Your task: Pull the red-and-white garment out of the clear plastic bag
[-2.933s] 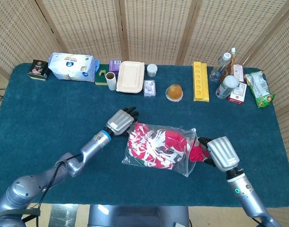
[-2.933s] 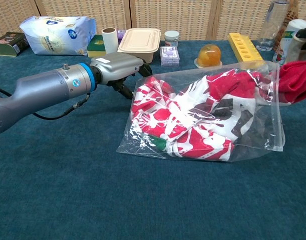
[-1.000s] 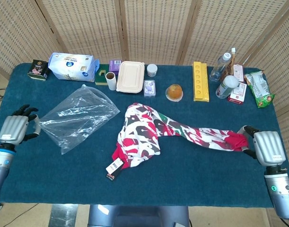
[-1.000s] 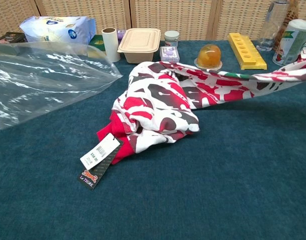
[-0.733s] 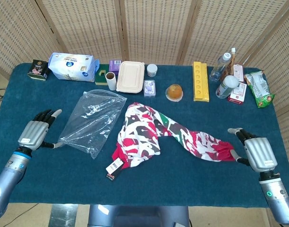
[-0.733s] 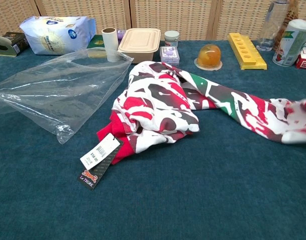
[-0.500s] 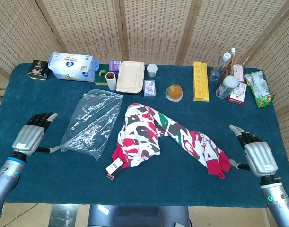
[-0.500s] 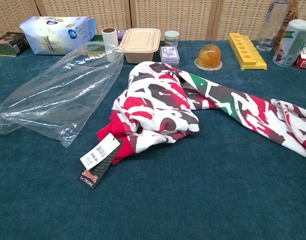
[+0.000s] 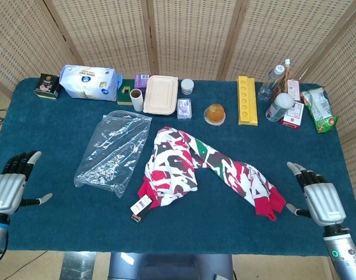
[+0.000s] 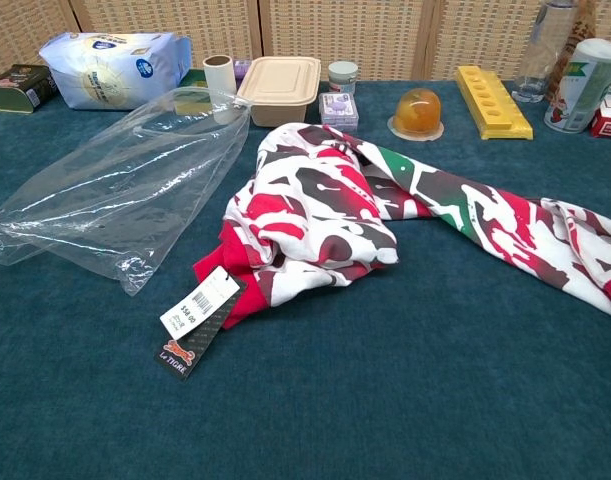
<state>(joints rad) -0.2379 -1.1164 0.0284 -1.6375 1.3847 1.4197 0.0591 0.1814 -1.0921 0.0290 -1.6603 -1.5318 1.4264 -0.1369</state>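
A red-and-white garment (image 9: 207,169), streaked with dark and green patches, sprawls across the blue table (image 9: 61,128) beside the emptied clear plastic bag (image 9: 112,153), its tag (image 10: 195,318) showing. The left hand (image 9: 9,185) and right hand (image 9: 319,197) rest spread, holding nothing.

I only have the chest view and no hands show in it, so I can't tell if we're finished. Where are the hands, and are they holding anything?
Observer: In the head view the left hand sits at the table's near left edge, fingers spread, holding nothing.
Operator: And the right one?
Observer: The right hand is at the near right edge, also open, just apart from the red-and-white garment.
Operator: Does the garment's far end reach off the table?
Observer: No, its red hem lies on the blue table, and the clear plastic bag lies empty beside it.
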